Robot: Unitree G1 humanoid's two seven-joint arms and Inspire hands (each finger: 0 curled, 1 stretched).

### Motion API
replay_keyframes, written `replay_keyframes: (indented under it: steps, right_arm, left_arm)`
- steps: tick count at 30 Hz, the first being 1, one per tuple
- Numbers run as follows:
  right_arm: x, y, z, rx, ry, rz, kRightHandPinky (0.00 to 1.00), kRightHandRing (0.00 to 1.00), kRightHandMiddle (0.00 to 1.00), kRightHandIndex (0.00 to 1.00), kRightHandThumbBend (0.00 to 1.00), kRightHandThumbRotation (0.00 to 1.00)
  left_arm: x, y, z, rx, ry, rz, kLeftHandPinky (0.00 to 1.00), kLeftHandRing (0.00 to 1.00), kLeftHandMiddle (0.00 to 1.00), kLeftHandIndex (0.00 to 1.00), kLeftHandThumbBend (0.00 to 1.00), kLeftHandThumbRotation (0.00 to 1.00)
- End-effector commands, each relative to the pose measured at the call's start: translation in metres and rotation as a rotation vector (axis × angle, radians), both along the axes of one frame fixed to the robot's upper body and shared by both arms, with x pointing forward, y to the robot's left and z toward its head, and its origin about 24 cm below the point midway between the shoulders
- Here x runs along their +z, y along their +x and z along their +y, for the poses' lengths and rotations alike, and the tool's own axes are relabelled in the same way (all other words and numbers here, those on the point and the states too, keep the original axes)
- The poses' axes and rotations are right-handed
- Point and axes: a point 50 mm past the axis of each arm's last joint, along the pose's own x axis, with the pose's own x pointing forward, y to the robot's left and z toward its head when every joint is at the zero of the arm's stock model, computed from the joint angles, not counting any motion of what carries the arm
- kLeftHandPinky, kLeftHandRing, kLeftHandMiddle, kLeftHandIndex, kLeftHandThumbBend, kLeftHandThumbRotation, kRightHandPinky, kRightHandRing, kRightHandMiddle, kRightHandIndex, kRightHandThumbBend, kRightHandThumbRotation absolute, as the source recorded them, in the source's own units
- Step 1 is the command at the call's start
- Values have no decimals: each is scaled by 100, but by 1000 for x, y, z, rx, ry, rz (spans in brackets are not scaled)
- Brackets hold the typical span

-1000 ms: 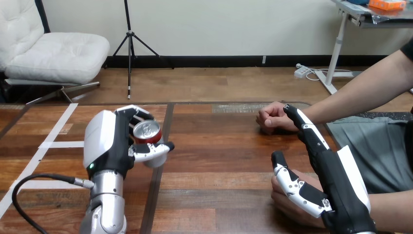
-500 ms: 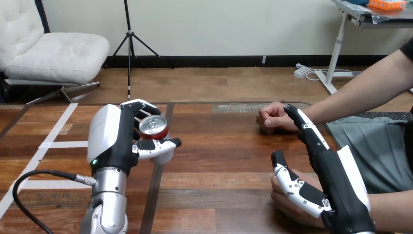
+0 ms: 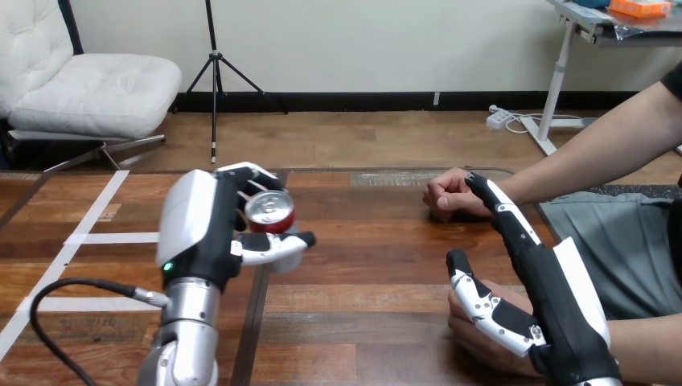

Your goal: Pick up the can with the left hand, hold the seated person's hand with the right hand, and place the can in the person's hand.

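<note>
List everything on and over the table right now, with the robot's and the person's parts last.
table: one, brown wood, across the view.
can: one, red with a silver top, at the table's left-centre.
tape: a few strips, white, on the table's left part.
person's far hand: one, fisted, on the table at far right.
person's near hand: one, at near right.
left hand: black and white, curled round the can.
right hand: black and white, fingers straight, over the person's near hand.

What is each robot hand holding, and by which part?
The left hand grips the can round its side. The right hand lies straight-fingered over the person's nearer hand, gripping nothing.
</note>
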Motion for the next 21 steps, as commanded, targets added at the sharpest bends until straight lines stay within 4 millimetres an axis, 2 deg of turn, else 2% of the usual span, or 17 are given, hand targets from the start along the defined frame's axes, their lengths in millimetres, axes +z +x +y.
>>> replay_keyframes:
  steps: [1,8,9,13,21]
  right_arm:
    - [16,11,-3,3,-39,-89,95,95,95,94,24,19]
    - [22,10,-9,-2,-97,-94,92,93,95,94,33,14]
    - [24,9,-10,-3,-108,-94,90,93,95,94,37,13]
    - [29,7,-13,-3,-158,-97,87,92,96,94,44,12]
    - [43,1,-18,-22,-370,-129,86,94,97,95,63,9]
  left_arm:
    - [30,7,-14,-76,-15,-149,36,41,47,49,75,0]
    - [30,6,-19,-95,-14,-162,35,40,46,48,76,0]
    - [30,6,-20,-97,-15,-162,35,40,46,48,76,0]
    - [30,6,-22,-105,-18,-166,35,40,46,48,76,0]
    - [30,6,-25,-114,-27,-150,36,40,47,49,75,0]
